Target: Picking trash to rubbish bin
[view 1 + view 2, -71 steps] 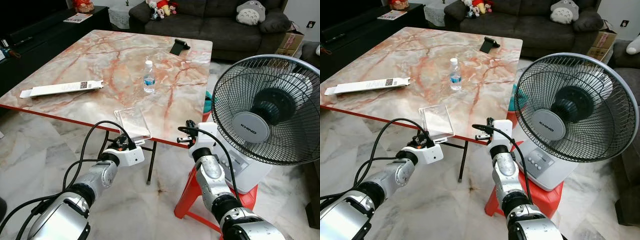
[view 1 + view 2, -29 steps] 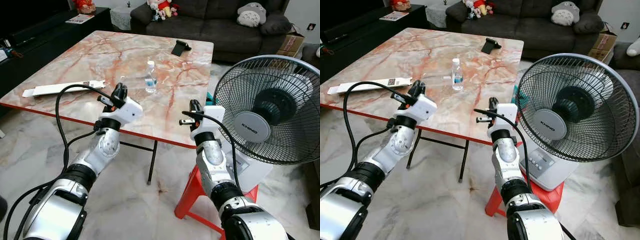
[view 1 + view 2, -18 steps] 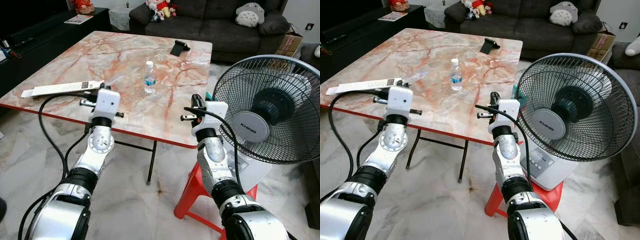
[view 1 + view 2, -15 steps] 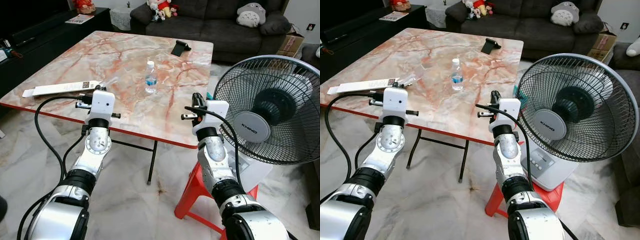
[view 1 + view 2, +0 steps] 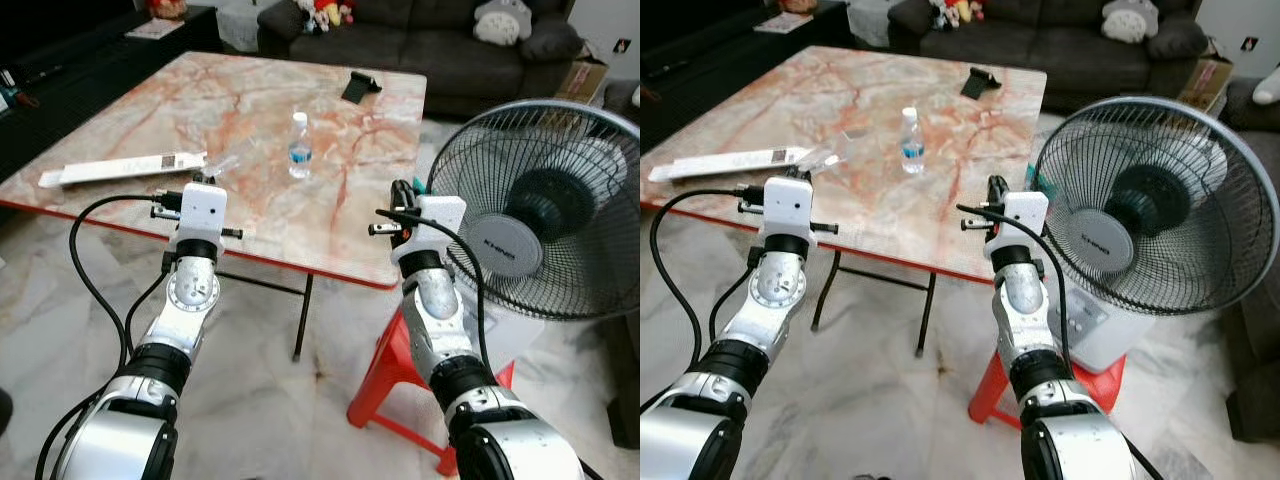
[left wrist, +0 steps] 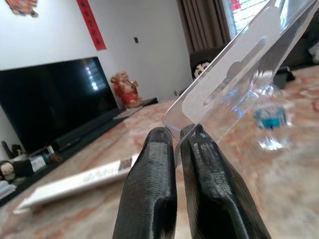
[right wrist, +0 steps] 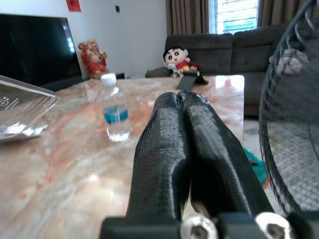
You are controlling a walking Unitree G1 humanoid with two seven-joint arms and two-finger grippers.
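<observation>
Pinching clear plastic packaging [image 6: 234, 74] over the desk [image 5: 260, 120], the left end effector [image 6: 174, 144] held it; the right end effector [image 7: 182, 102], at three o'clock, stayed closed, empty.

Both arms raised, left gripper [image 6: 172, 137] clamped, right gripper [image 7: 180, 99] closed

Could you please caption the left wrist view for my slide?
Left gripper pinches clear plastic packaging above the marble table, water bottle behind.

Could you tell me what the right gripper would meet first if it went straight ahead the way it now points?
Probably the water bottle standing on the table, a little to one side of the right gripper; the line may just miss it, since depth is unclear.
</observation>
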